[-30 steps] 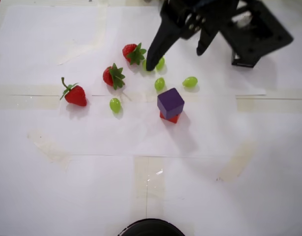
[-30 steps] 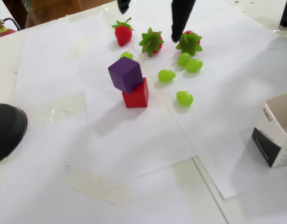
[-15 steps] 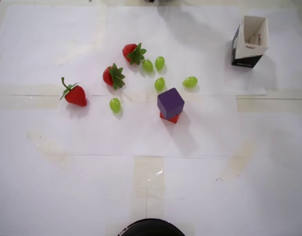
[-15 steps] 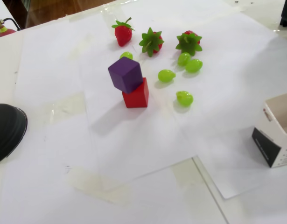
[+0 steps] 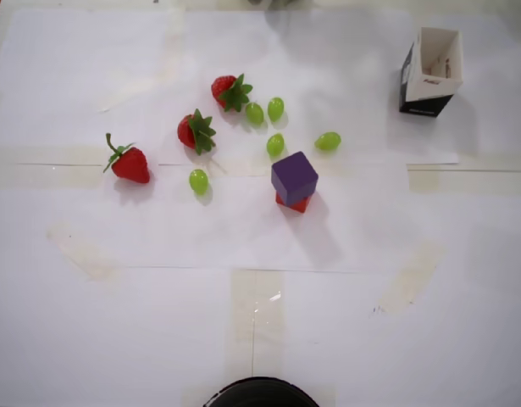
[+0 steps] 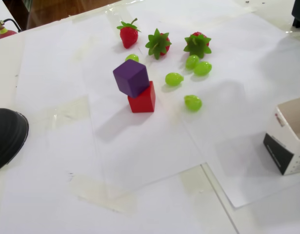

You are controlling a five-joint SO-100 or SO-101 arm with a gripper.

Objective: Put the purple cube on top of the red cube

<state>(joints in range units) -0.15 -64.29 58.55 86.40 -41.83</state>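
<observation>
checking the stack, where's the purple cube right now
In the overhead view the purple cube sits near the middle of the table, resting skewed on top of the red cube, just below the green grapes.

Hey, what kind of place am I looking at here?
Probably a tabletop robot practice setup, not a kitchen: white paper sheets taped over a table, toy-like strawberries and grapes, and a purple cube stacked on a red cube.
</observation>
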